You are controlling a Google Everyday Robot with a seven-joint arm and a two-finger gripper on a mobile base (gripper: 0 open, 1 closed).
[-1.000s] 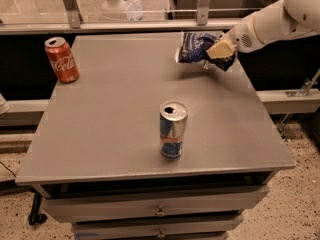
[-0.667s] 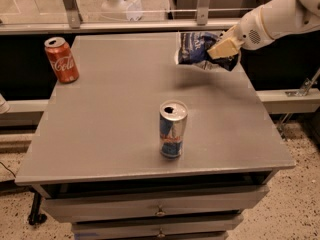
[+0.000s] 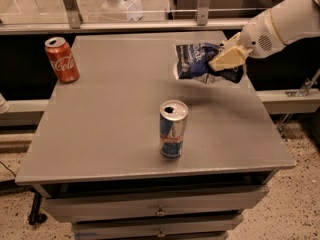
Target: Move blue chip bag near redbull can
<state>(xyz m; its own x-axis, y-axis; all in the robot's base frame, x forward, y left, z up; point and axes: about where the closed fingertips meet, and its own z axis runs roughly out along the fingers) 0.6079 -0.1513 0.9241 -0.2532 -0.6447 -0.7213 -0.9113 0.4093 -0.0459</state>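
Blue chip bag (image 3: 194, 61): there is one, a crinkled navy foil pack with white lettering and pale patches. The print is too creased to read. It sits at the far right part of the grey table (image 3: 110, 114) and appears to be lifted just off the surface, with a soft shadow on the tabletop in front of it.

There is one gripper (image 3: 219, 64), with cream-coloured fingers (image 3: 229, 57) at the end of a single white arm (image 3: 282, 24) that reaches in from the upper right. The fingers are clamped on the bag's right-hand side. Most of the foil sticks out to the left of them, and a darker fold shows just behind and below.

Two cans stand upright on the table. The first is the redbull can (image 3: 173, 130), slim, with blue and silver panels, a red mark on its side and a silver top with the opening showing. Its small text cannot be made out. It stands near the front middle of the table, well apart from the bag and the gripper, toward the camera and a little to their left.

The second is a red Coca-Cola can (image 3: 62, 60) with the white script logo legible on its side. It stands at the far left edge, well apart from both the bag and the other can.

Under the tabletop are two drawer fronts (image 3: 115, 209), each with one small knob at its middle.
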